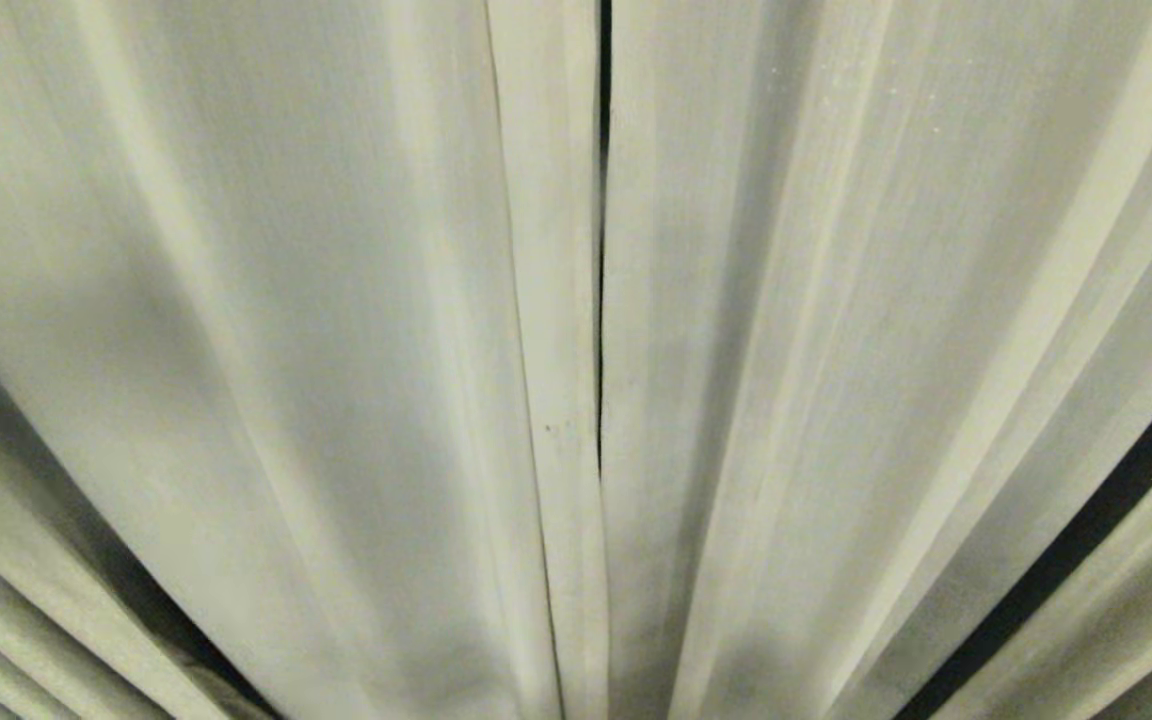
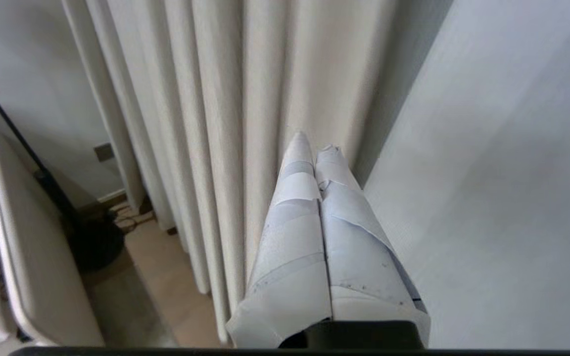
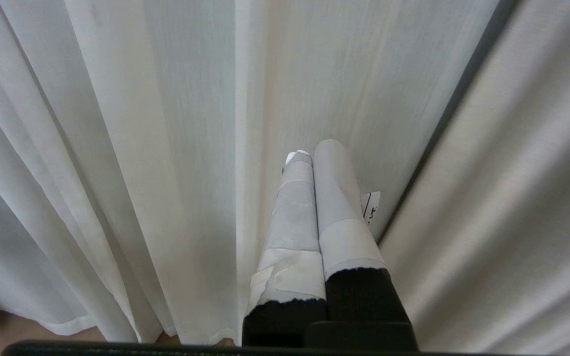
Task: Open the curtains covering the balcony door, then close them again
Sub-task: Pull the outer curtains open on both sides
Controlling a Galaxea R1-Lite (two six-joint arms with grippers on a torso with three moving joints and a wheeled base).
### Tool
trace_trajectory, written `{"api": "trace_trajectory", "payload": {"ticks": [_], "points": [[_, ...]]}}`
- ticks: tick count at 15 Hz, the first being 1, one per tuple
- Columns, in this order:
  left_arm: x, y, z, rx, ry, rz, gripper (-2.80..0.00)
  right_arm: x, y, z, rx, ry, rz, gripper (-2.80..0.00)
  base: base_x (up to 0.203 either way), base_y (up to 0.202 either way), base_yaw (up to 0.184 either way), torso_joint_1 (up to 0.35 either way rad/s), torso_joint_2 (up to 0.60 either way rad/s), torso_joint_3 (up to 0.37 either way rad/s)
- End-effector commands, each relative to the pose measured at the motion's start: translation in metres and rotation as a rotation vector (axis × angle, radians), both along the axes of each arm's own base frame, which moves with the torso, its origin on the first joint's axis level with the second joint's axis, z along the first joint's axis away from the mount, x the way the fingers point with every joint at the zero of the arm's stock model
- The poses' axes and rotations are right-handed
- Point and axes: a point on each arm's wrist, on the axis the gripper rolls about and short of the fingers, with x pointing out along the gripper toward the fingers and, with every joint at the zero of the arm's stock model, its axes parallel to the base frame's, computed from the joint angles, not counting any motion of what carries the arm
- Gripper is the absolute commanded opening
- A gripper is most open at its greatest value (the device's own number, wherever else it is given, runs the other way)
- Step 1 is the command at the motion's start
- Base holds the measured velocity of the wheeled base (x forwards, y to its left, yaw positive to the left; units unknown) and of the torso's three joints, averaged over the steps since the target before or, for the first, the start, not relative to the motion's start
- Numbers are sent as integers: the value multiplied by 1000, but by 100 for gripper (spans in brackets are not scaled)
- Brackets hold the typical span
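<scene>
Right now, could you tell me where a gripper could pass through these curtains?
The only opening is the narrow dark slit between the hemmed edges of the two curtains in the head view; lower down the hems meet. Elsewhere pleats crowd together. The left gripper and right gripper, both shut, point at fabric folds.

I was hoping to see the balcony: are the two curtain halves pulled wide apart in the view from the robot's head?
No: the curtains hang edge to edge, with only a thin dark slit between their hems.

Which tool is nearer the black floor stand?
Left, probably: left tool, shut, is at the curtain with the stand beside it; right tool, shut, faces only curtain.
</scene>
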Motion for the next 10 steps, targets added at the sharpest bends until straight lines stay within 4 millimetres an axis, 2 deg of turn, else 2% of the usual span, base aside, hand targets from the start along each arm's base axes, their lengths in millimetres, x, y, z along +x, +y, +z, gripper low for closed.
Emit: {"api": "trace_trajectory", "payload": {"ticks": [1,3,6,10], "points": [[-2,-3,-9,-6,18,-26,-280,0,0,0,-1,2,1,-280,0,0,0,0,0,0],[-2,-8,-19,-15,41,-90,-280,0,0,0,-1,2,1,-280,0,0,0,0,0,0],[-7,-18,-42,-47,32,-384,-280,0,0,0,-1,2,1,-280,0,0,0,0,0,0],[-33,-32,-88,-61,-8,-773,-280,0,0,0,-1,2,1,-280,0,0,0,0,0,0]]}}
